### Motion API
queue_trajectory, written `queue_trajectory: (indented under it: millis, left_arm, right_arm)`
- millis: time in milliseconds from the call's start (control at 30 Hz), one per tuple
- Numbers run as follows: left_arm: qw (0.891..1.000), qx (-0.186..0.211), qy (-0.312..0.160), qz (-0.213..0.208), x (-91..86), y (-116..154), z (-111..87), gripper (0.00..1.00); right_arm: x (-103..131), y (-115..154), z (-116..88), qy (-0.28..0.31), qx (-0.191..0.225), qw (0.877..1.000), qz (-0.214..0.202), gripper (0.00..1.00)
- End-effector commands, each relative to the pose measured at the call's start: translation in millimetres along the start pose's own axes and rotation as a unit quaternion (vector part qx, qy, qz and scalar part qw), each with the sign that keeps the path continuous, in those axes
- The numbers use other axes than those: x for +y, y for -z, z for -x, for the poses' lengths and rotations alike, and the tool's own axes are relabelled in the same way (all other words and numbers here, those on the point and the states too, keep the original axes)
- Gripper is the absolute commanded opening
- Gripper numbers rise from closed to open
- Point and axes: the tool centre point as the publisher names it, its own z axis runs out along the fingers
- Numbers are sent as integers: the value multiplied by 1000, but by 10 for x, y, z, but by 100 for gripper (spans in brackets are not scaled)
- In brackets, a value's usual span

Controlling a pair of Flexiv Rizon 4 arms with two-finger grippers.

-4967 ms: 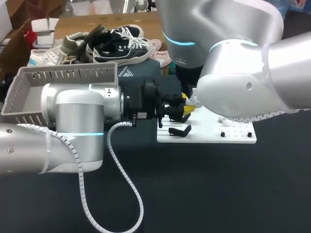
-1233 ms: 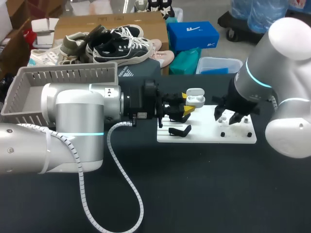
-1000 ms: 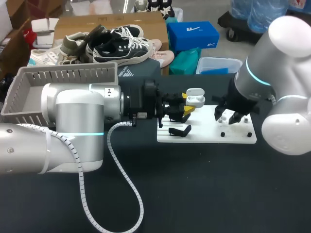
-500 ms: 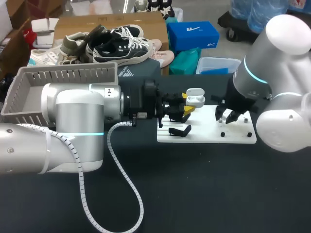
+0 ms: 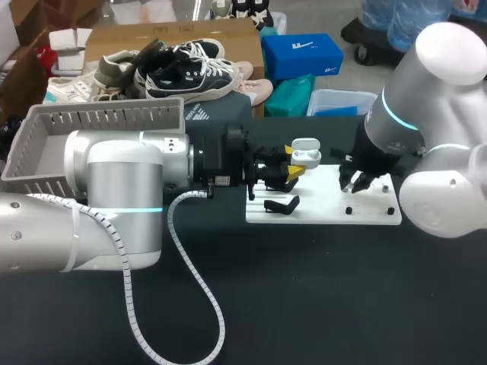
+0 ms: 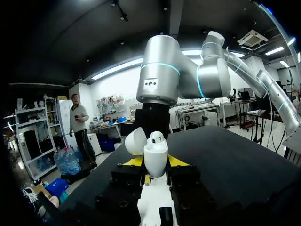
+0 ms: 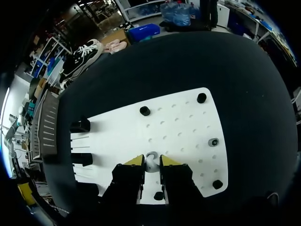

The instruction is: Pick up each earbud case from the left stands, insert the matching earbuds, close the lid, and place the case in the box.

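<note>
My left gripper (image 5: 294,166) is shut on a white earbud case (image 5: 305,155), held above the left end of the white board (image 5: 323,204). In the left wrist view the case (image 6: 155,159) stands upright between the yellow tips, its lid (image 6: 133,142) swung open and one earbud (image 6: 156,137) seated inside. My right gripper (image 5: 356,182) points down at the board's right part. In the right wrist view its fingers (image 7: 133,163) press a white earbud (image 7: 151,160) from both sides on the board (image 7: 178,122).
A grey slatted basket (image 5: 46,131) stands at the far left. Black stands (image 5: 281,204) sit on the board's left end, seen also from the right wrist (image 7: 80,125). Black pegs (image 7: 145,111) dot the board, and a small grey piece (image 7: 213,141) lies beside my right gripper.
My right gripper has come down to the board and its fingers have drawn together around the earbud. The left arm with the open case has stayed still.
</note>
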Motion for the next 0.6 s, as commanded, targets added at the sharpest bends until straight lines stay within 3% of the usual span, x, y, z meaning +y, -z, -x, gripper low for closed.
queue_trajectory:
  millis: [33,367,600]
  left_arm:
    - [1000,-2,-1,1,-3,0,-8,0]
    - [1000,-2,-1,1,-3,0,-8,0]
    - [1000,-2,-1,1,-3,0,-8,0]
  right_arm:
    - [-12,-2,-9,-3,-2,1000,-2,0]
    - [-17,284,-19,-6,-25,1000,-1,0]
    - [-13,568,-151,18,-42,999,-8,0]
